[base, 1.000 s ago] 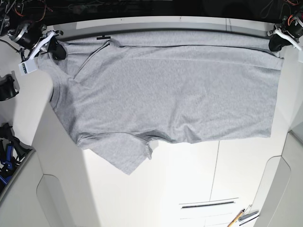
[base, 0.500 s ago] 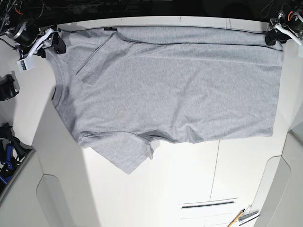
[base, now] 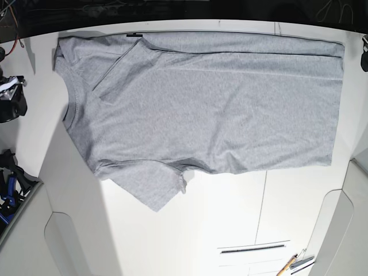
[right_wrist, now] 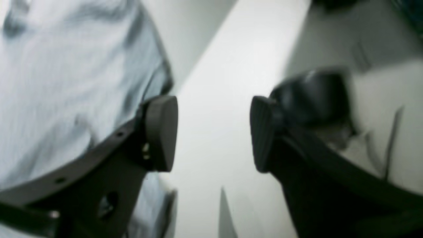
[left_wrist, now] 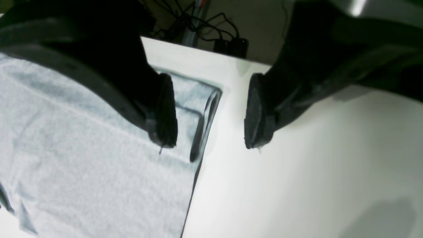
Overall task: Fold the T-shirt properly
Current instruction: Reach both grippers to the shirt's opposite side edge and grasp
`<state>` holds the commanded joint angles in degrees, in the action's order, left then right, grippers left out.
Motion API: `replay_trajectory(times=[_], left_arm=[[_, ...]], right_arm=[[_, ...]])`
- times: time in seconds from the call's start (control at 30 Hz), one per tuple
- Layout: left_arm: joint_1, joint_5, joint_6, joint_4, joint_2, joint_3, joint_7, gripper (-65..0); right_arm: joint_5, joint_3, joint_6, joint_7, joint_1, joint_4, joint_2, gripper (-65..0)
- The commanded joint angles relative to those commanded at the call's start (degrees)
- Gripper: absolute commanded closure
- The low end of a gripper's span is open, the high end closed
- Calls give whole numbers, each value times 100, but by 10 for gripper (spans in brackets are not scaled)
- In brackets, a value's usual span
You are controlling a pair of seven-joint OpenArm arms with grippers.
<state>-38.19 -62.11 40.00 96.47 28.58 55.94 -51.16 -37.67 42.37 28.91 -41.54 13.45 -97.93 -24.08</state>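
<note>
Lying across the middle of the table (base: 201, 241), the T-shirt (base: 201, 109) has its plain heather-grey side showing in the base view. A strip of fabric is folded over along the twelve o'clock edge, running from about ten to two o'clock. A loose triangular flap (base: 152, 187) points to about seven o'clock, with its tip resting on the white surface. A small black mark (base: 134, 35) sits on the edge at eleven o'clock. The right gripper (base: 14, 100) hangs off the cloth between nine and ten o'clock, and the left gripper (base: 364, 54) is partly cut off at two o'clock, just beside the shirt's corner. A pencil (base: 287, 264) lies at five o'clock, well apart from the garment.

In the left wrist view, the left gripper is released, its two dark fingers (left_wrist: 163, 112) spread wide, with nothing between them gripped. The shirt fills the side from six round to ten o'clock, and its folded corner appears between the fingers. Black cables (left_wrist: 211, 26) show at twelve o'clock, beyond the table's edge.

In the right wrist view, the right gripper is released too, its fingers well apart over bare white surface and grasping nothing. Blurred grey fabric spreads from seven to eleven o'clock, partly behind one finger. A dark, blurred object (right_wrist: 312, 97) lies toward two o'clock.
</note>
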Motion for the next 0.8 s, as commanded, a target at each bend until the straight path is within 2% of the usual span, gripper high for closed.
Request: replay_trajectory(times=[0.03, 0.13, 0.23, 0.3, 0.37, 0.43, 0.6, 0.73, 0.8], left_arm=[[70, -4, 0, 0, 42, 0, 20, -364], [337, -4, 0, 0, 269, -26, 39, -364], [566, 24, 0, -11, 496, -138, 76, -364], [708, 127, 0, -68, 645, -352, 221, -374], [929, 466, 0, -205, 778, -708, 518, -379], [1250, 726, 0, -472, 896, -1115, 713, -379], [2474, 1137, 0, -1652, 1196, -2109, 859, -379], [3582, 1670, 0, -2924, 1272, -2813, 1443, -379], [4172, 1775, 0, -3681, 1270, -3154, 1598, -379]], right_arm=[[2, -35, -66, 13, -205, 87, -24, -343], [0, -282, -66, 83, -800, 514, -37, -343], [160, -811, -61, 339, -1491, 1290, -37, -343], [402, -1276, -63, 713, -2013, 1956, -37, -343], [608, -1753, -66, 1202, -2544, 2667, -35, -343], [796, -2159, -63, 1467, -3042, 3309, -33, -343], [1075, -2828, -59, 1506, -4057, 4590, 37, -343], [1137, -3101, -55, 1768, -4395, 5191, 46, -343], [1226, -3119, -52, 1825, -4454, 5410, 46, -343]])
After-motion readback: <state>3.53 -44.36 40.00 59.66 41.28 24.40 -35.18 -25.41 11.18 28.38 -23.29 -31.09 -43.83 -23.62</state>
